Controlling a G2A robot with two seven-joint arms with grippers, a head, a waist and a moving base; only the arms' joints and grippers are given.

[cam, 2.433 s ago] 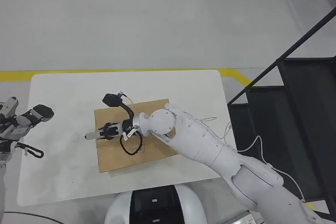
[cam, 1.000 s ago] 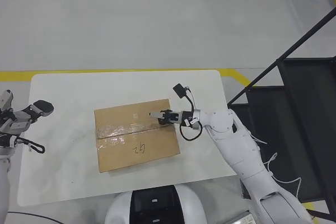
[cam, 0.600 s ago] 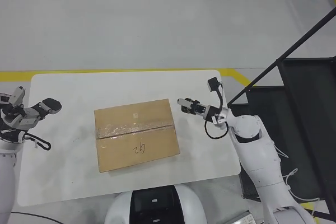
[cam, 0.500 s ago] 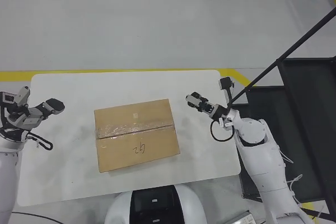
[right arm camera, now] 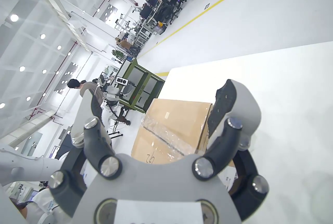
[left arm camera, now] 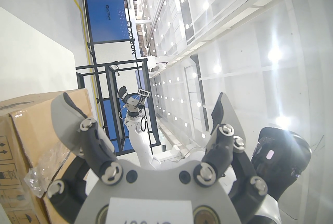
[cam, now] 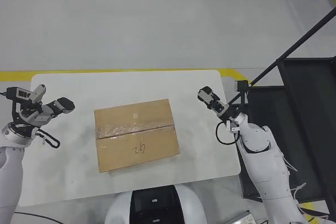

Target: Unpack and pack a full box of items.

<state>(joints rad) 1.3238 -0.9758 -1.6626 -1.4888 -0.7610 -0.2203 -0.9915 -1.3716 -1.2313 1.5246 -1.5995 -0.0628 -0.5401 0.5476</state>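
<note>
A closed cardboard box (cam: 135, 134) with a clear-taped seam and handwriting on its lid sits in the middle of the white table (cam: 67, 173). My left gripper (cam: 64, 105) hovers over the table's left side, well apart from the box, open and empty. In the left wrist view the left gripper (left arm camera: 143, 110) points past the box corner (left arm camera: 15, 131), where a loose scrap of clear tape (left arm camera: 39, 178) hangs. My right gripper (cam: 206, 96) is raised near the table's right edge, open and empty. In the right wrist view the right gripper (right arm camera: 156, 105) faces the box (right arm camera: 171, 126).
A black metal stair frame (cam: 302, 84) stands close to the table's right side. A yellow floor line (cam: 101, 71) runs behind the table. A green cart (right arm camera: 140, 89) stands beyond the table's far left end.
The right arm has pulled back from over the box's seam to the table's right edge and lifted. The left gripper has shifted rightward, closer to the box.
</note>
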